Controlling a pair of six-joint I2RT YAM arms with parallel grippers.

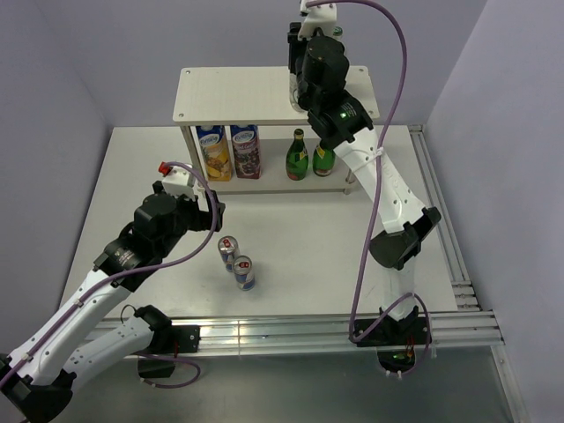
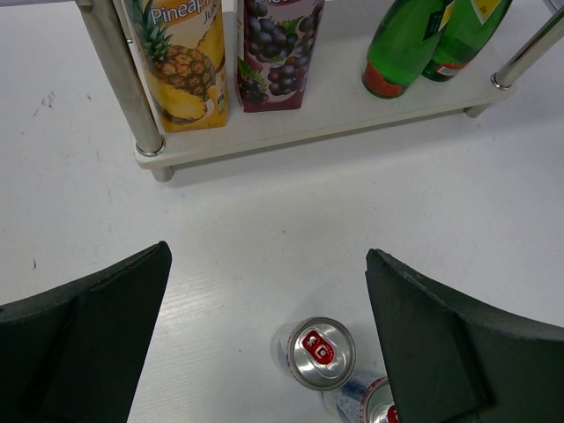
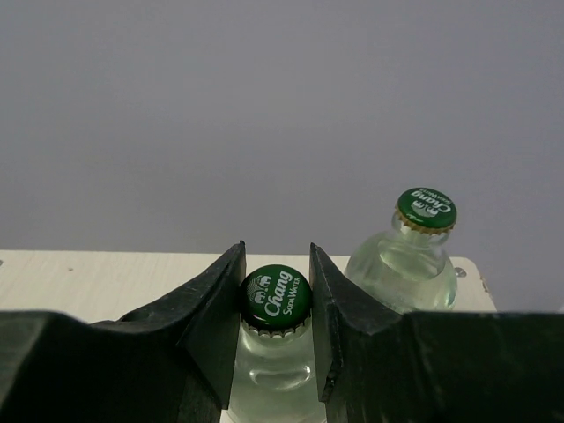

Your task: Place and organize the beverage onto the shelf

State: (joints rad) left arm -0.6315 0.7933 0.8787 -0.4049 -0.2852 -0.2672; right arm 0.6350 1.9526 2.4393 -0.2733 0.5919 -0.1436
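Right wrist view, entry one: clear bottle [image 3: 275,352], green cap. We log the right jaws as closed onto its cap and neck, narrowed to that width. The long axis is vertical, cap up. It stands over the 3 o'clock end of the upper board [image 3: 88,273] of the shelf [image 1: 238,92]. We cannot tell whether its base is seated there.

Entry two: second clear bottle [image 3: 412,260], at 2 o'clock of the first and just beside it. It is free-standing and upright, cap up.

Entry three: green bottles [image 1: 298,157], two, on the 3 o'clock half of the lower board, upright with necks up. Two juice cartons [image 1: 214,152] occupy the 9 o'clock half.

Entry four: cans [image 2: 319,352], two, on the tabletop [image 2: 264,220] at 6 o'clock of the shelf and well apart from it. They stand just beside each other, upright with pull-tabs up, long axis vertical. The left jaws hang above them, spread wide and holding nothing.

Hazards, as we judge them:
- **Held bottle:** it is tall on a narrow base, so opening the jaws before it is seated could tip it.
- **Neighbouring bottle:** it stands close, and a sideways drift on release or withdrawal could knock it toward the board's 3 o'clock end.
- **Cans:** they are crowded together, so closing on one may nudge the other over.
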